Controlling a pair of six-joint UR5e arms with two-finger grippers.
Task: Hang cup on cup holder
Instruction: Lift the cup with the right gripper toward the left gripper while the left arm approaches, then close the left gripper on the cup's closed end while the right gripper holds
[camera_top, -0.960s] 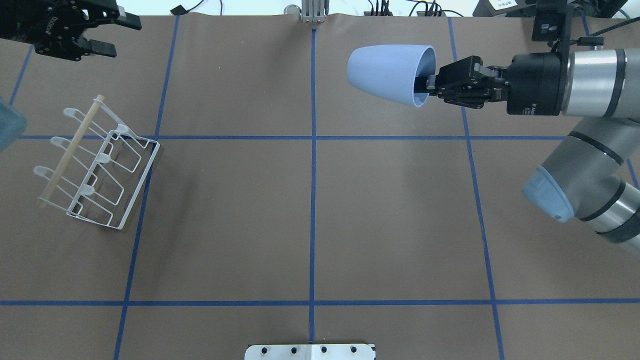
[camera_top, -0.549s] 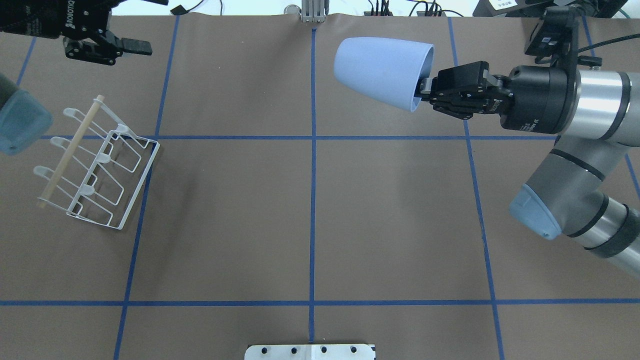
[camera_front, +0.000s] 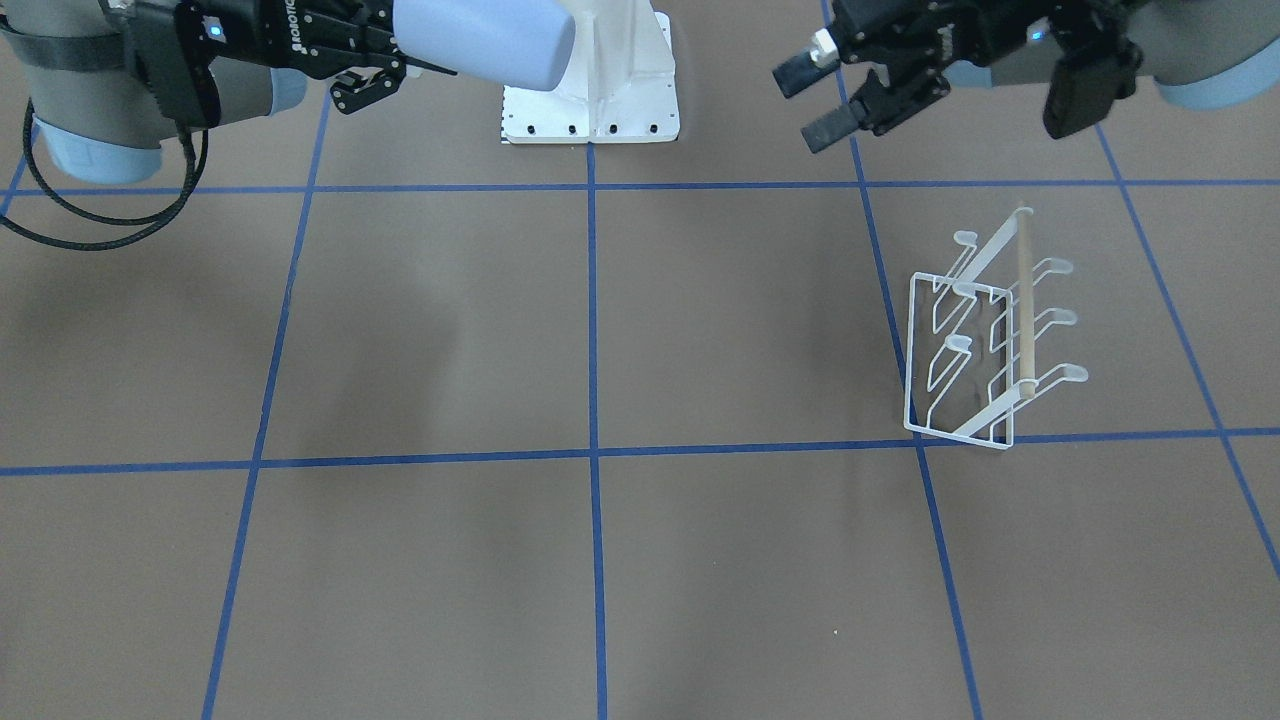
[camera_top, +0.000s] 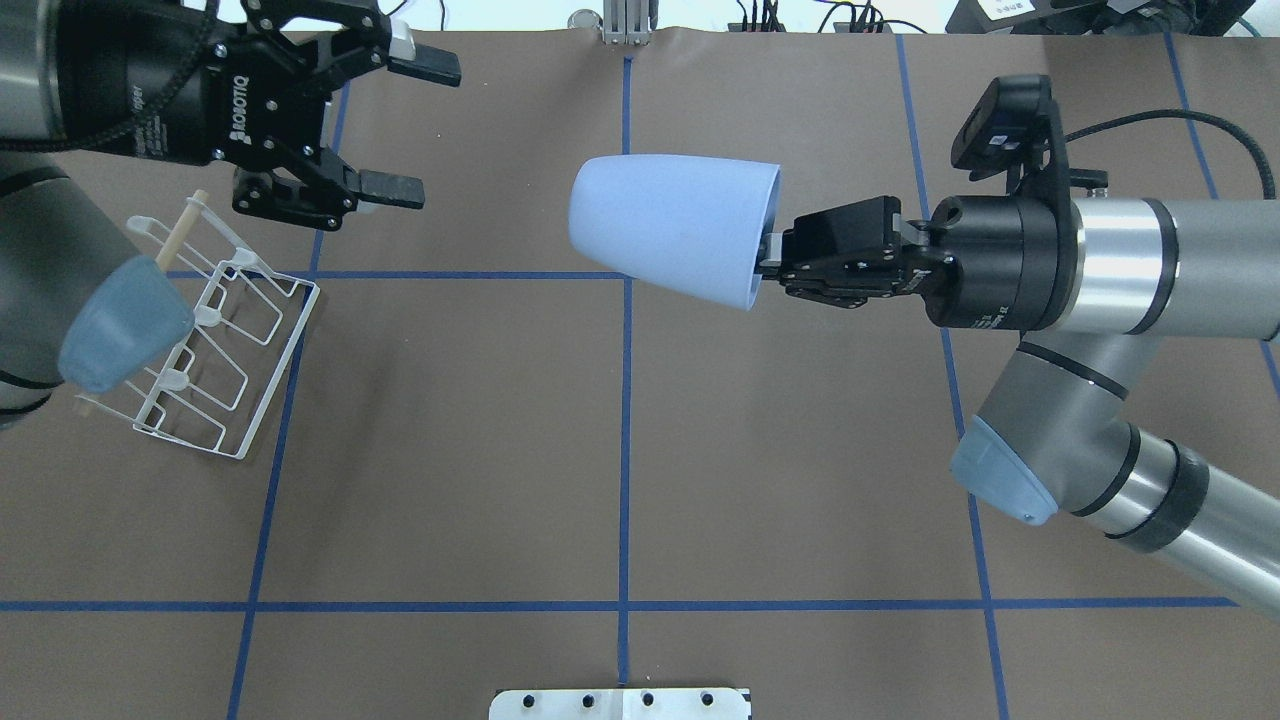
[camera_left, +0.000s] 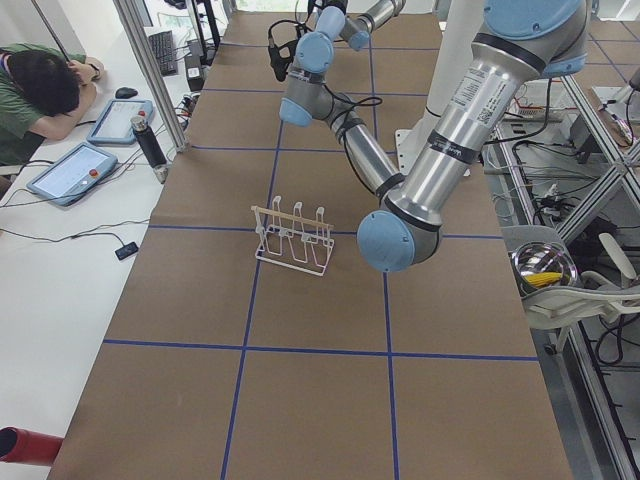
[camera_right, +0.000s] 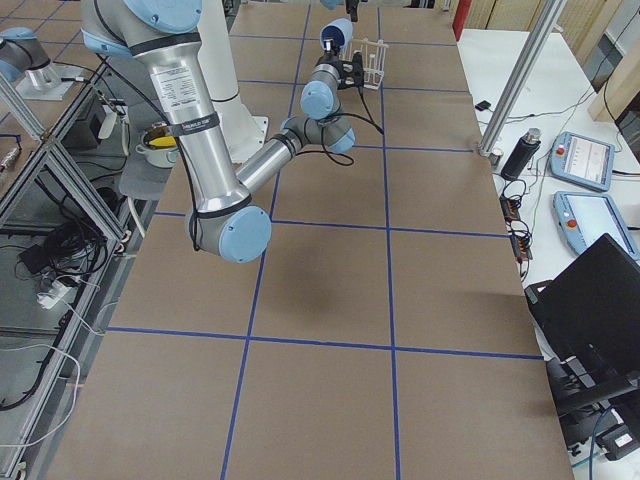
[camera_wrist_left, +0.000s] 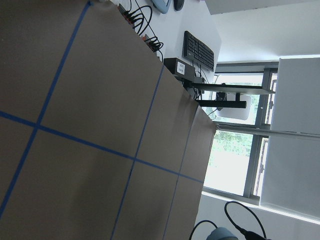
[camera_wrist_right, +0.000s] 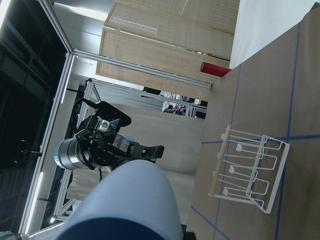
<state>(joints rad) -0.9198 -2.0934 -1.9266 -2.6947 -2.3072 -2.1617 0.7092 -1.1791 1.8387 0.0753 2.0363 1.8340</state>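
Note:
The light-blue cup (camera_top: 670, 240) is held in the air on its side, bottom pointing toward the rack, over the table's middle back. My right gripper (camera_top: 770, 265) is shut on its rim. The cup also shows in the front view (camera_front: 480, 35) and fills the lower right wrist view (camera_wrist_right: 135, 200). The white wire cup holder (camera_top: 230, 350) with its wooden dowel stands on the table at the left, empty, and shows in the front view (camera_front: 975, 340) and the right wrist view (camera_wrist_right: 250, 170). My left gripper (camera_top: 425, 130) is open and empty, in the air behind the rack, facing the cup.
My left arm's blue elbow cap (camera_top: 125, 325) covers part of the rack from above. The robot's white base plate (camera_front: 590, 100) is at the near table edge. Blue tape lines grid the brown table. A person and tablets (camera_left: 75, 170) are beyond the far edge.
My right arm has carried the cup left and toward the robot, to the table's centre line. My left gripper has moved right into view, still open, and its elbow now overlaps the rack.

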